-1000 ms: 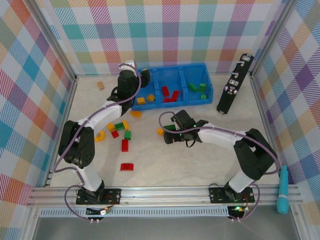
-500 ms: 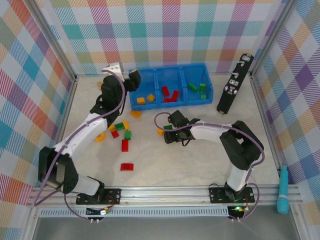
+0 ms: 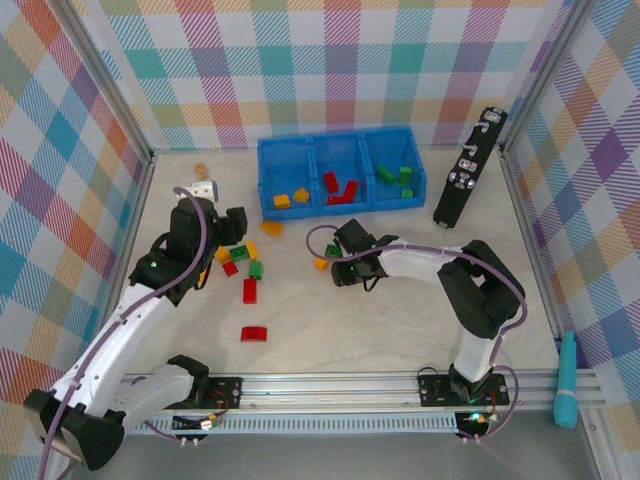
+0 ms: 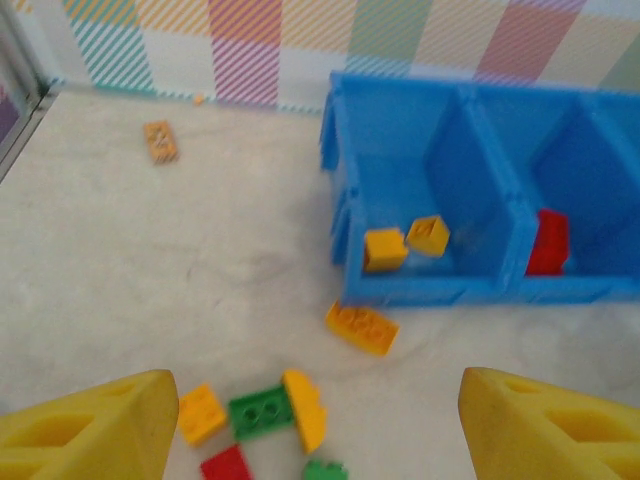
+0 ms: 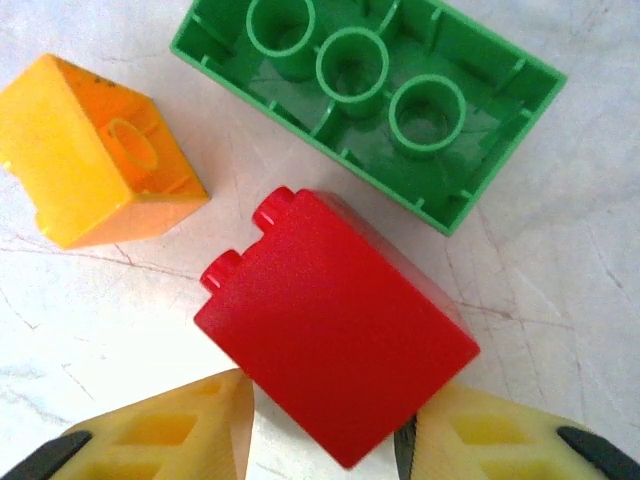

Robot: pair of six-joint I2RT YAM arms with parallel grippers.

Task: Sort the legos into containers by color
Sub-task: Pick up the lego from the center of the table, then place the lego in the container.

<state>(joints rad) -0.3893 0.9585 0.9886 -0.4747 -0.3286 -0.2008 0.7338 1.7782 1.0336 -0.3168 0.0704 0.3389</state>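
In the right wrist view, my right gripper [image 5: 330, 425] is shut on a red lego [image 5: 335, 320] that lies on the table, one yellow finger on each side. A green lego [image 5: 370, 100] lies upside down just beyond it, with an orange lego [image 5: 95, 150] to the left. From above, this gripper [image 3: 340, 264] sits mid-table in front of the blue container [image 3: 337, 136]. My left gripper [image 4: 318, 440] hangs open and empty above a cluster of legos: green [image 4: 262, 412], yellow [image 4: 305, 408], orange [image 4: 200, 413]. The container [image 4: 400, 290] holds yellow, red and green legos in separate compartments.
An orange lego [image 4: 362, 328] lies just in front of the container. Two red legos [image 3: 250, 290] [image 3: 253, 333] lie nearer the arms. A tan block [image 3: 201, 170] sits far left, a black bar [image 3: 468, 168] leans at the right wall, and a teal tool [image 3: 566, 380] lies outside the frame.
My left arm has pulled back from the container's left compartment toward the near left. My right gripper's jaws have closed onto the red lego.
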